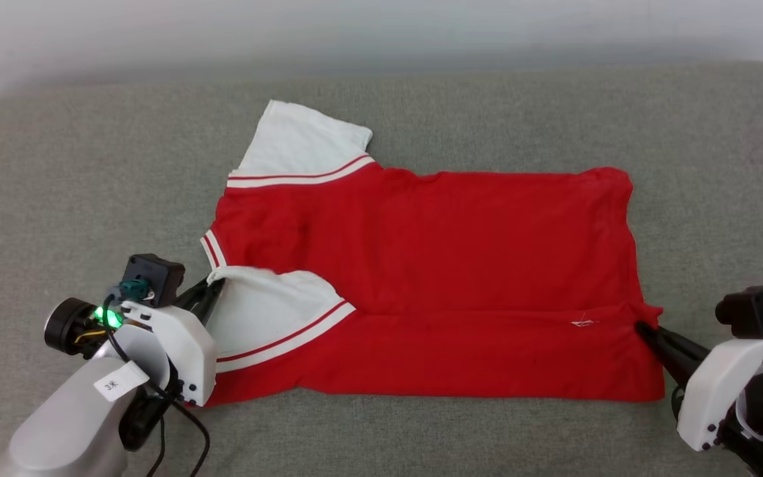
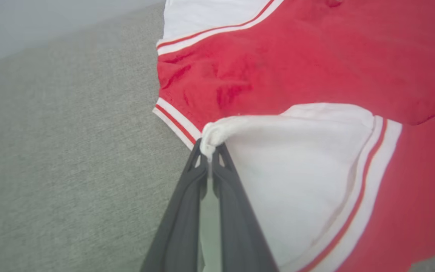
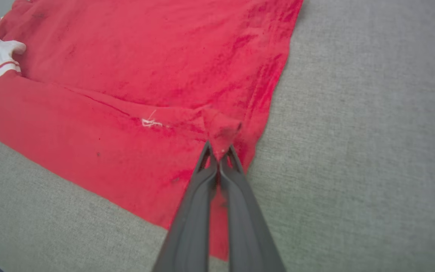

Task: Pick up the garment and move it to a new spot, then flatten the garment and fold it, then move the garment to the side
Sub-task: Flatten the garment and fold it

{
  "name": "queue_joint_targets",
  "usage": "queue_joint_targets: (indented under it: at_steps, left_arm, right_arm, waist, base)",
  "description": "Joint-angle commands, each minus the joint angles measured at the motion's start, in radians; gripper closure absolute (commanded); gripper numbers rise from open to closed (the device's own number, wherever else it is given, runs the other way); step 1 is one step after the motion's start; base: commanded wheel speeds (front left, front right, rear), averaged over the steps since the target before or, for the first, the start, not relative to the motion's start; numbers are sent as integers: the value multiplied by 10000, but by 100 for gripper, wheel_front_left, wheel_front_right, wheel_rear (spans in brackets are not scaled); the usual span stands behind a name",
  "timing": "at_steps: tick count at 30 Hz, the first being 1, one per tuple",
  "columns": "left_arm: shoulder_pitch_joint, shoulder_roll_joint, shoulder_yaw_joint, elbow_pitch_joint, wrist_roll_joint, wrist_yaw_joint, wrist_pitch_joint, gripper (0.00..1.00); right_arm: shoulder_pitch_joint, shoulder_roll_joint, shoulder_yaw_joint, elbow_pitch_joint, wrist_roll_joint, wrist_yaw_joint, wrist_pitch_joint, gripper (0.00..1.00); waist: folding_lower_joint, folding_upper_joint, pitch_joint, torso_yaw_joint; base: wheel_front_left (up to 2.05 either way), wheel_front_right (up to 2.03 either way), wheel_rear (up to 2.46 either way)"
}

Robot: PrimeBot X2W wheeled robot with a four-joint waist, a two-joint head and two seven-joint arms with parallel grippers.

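Two tight pinches on the garment (image 1: 434,252) — left gripper (image 2: 210,151) clamped on bunched white sleeve tip (image 2: 217,130), right gripper (image 3: 220,155) on red hem corner (image 3: 221,132); whole folded outline from the head view.

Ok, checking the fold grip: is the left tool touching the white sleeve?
Touching. Left wrist view shows the left tool pinching the white sleeve at its edge.

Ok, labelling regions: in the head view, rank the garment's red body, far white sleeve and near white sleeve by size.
1. Garment's red body.
2-3. Near sleeve and far sleeve: alike; nearness makes it unsure.
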Motion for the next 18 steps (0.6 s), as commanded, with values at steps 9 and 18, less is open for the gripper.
queue_joint_targets:
  at_steps: [9,18]
  left_arm:
    - [-652,-861,-452,2528,15,-826,-560,100]
    - [-1040,-1216,-529,3498,-114,-1041,-1358,0]
  right_arm:
    - [-862,350,890,1615,54,-8,-408,100]
    - [-852,465,955,1939,254,-8,-1199,0]
  waist:
    - [-3,0,646,9]
    - [-3,0,84,151]
  base:
    - [0,0,0]
    - [0,0,0]
